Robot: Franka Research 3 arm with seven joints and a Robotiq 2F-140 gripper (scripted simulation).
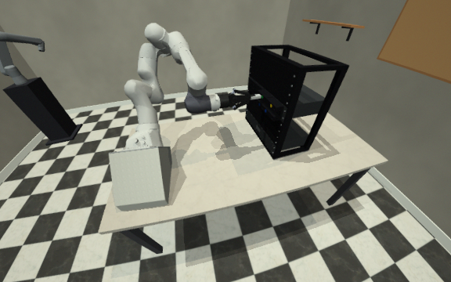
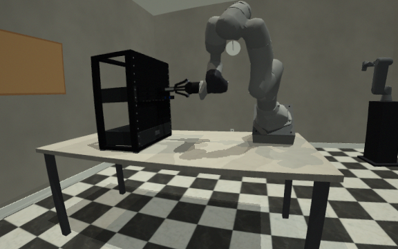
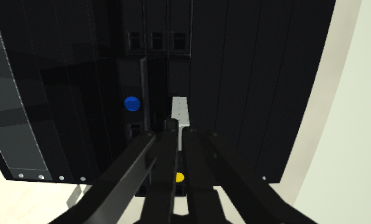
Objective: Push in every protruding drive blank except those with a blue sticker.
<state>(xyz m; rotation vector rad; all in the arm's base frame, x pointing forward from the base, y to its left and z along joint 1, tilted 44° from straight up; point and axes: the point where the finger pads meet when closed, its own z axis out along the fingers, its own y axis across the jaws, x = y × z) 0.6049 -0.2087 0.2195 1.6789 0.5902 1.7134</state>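
Note:
The black open-frame rack [image 1: 326, 107] [image 2: 131, 104] [image 3: 266, 75] stands on the pale table [image 1: 249, 176] [image 2: 220, 152], its front facing the arm. My gripper [image 1: 255, 95] [image 2: 170, 89] [image 3: 179, 107] is shut and empty, level with the rack's middle rows. Its fingertips [image 3: 180, 110] touch the front end of a drive blank that sticks out a little; its pale side shows in the wrist view. A blank with a blue sticker [image 3: 131, 103] [image 1: 265, 111] sticks out beside it. A yellow sticker [image 3: 179, 176] [image 1: 271, 105] marks another blank, partly hidden behind my fingers.
The arm's grey base box [image 1: 139, 178] sits at the table's other end. A black pedestal with a grey camera arm [image 1: 39, 106] [image 2: 383, 131] stands on the floor. A corkboard [image 1: 437, 39] [image 2: 19, 62] and a small shelf [image 1: 333, 24] hang on the walls.

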